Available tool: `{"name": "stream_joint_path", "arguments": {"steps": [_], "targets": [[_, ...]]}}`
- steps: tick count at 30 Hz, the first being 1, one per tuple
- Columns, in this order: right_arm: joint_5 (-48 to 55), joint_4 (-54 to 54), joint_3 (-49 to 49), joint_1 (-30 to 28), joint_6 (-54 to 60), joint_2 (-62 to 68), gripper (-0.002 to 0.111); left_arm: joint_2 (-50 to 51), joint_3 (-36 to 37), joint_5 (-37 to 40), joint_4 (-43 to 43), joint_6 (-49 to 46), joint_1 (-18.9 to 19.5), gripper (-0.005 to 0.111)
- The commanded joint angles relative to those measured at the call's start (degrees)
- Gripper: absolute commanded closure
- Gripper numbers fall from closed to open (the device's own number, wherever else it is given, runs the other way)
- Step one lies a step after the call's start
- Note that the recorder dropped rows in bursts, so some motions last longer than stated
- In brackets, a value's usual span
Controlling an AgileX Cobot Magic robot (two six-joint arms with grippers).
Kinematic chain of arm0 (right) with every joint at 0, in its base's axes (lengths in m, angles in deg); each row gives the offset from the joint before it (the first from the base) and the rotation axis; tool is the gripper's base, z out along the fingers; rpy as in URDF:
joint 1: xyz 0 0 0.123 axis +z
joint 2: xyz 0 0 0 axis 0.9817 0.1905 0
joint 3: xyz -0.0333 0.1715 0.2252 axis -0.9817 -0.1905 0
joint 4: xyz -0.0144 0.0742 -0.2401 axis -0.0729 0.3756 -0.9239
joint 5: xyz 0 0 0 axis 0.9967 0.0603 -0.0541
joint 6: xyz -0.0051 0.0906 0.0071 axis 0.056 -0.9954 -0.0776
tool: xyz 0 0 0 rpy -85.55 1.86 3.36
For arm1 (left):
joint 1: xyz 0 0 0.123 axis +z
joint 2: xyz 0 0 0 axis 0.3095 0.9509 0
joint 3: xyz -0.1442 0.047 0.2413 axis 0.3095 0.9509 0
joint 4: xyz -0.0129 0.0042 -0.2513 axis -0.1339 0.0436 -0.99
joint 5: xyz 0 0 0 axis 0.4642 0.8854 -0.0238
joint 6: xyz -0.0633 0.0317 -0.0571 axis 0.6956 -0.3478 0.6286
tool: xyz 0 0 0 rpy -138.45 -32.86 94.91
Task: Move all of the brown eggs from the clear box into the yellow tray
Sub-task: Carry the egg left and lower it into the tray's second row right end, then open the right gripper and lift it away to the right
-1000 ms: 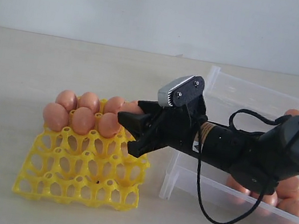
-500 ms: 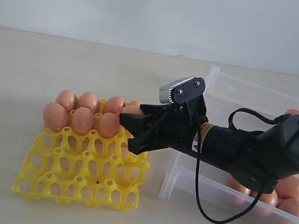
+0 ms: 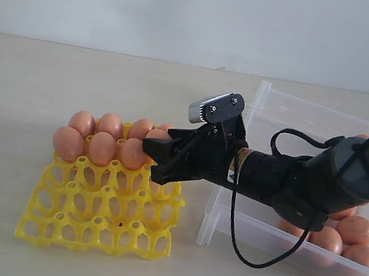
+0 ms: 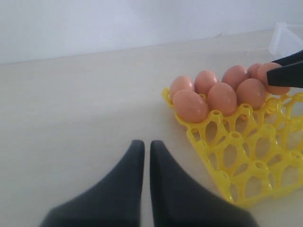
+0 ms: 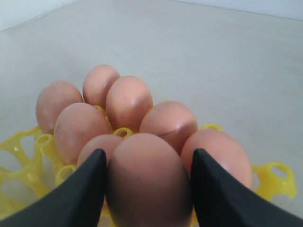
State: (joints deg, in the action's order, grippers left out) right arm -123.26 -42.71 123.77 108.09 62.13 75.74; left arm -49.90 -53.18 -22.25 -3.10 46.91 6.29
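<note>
Flat, even white light fills my exterior view. The yellow tray (image 3: 98, 219) under the right gripper (image 3: 153, 158) casts only a faint, soft shadow, and the rim of the clear box (image 3: 303, 114) behind that gripper looks washed-out. Close to the wrist lenses, the held brown egg (image 5: 147, 184), its fingers (image 5: 80, 194) and the left gripper (image 4: 146, 144) blur.

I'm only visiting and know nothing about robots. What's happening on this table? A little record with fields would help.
right gripper: closed on one brown egg, over the yellow tray
left gripper: shut, empty, above the table beside the tray
eggs in tray: seven; back row full, three in the next row
front two rows: no eggs
clear box: several eggs in box; the arm hides part
</note>
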Motion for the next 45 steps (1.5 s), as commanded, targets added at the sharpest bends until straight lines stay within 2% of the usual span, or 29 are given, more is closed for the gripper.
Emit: {"name": "stream_joint_path", "arguments": {"steps": [1, 4, 8, 10, 18, 21, 25, 29, 33, 36, 39, 45], "targets": [[-0.07, -0.43, 0.06, 0.04, -0.48, -0.07, 0.108, -0.15, 0.15, -0.19, 0.09, 0.44, -0.31, 0.103], [0.24, -0.8, 0.06, 0.04, -0.57, -0.07, 0.092, -0.15, 0.15, -0.19, 0.09, 0.44, -0.31, 0.103], [0.49, -0.9, 0.06, 0.04, -2.47, -0.07, 0.055, -0.15, 0.15, -0.19, 0.09, 0.44, -0.31, 0.103], [0.72, -0.9, 0.06, 0.04, -3.02, -0.07, 0.048, -0.15, 0.15, -0.19, 0.09, 0.44, -0.31, 0.103], [-1.29, -0.32, -0.6, -0.59, -3.02, -3.07, 0.047, -0.15, 0.15, -0.19, 0.09, 0.44, -0.31, 0.103], [-6.88, 0.32, -3.23, -2.49, -2.78, -7.82, 0.048, -0.15, 0.15, -0.19, 0.09, 0.44, -0.31, 0.103], [-6.58, 0.56, -8.13, -4.47, 1.22, -14.84, 0.048, -0.15, 0.15, -0.19, 0.09, 0.44, -0.31, 0.103], [-10.66, 4.66, -15.55, -5.81, 9.05, -20.47, 0.048, -0.15, 0.15, -0.19, 0.09, 0.44, -0.31, 0.103], [-18.86, 9.99, -23.73, -5.86, 23.54, -24.89, 0.048, -0.15, 0.15, -0.19, 0.09, 0.44, -0.31, 0.103], [-18.86, 11.72, -28.1, -5.75, 34.87, -28.01, 0.048, -0.15, 0.15, -0.19, 0.09, 0.44, -0.31, 0.103], [-18.86, 14.24, -30.81, -5.75, 41.59, -30.44, 0.048, -0.15, 0.15, -0.19, 0.09, 0.44, -0.31, 0.103], [-18.86, 24.55, -32.38, -5.75, 47.97, -31.57, 0.048, -0.15, 0.15, -0.19, 0.09, 0.44, -0.31, 0.103]]}}
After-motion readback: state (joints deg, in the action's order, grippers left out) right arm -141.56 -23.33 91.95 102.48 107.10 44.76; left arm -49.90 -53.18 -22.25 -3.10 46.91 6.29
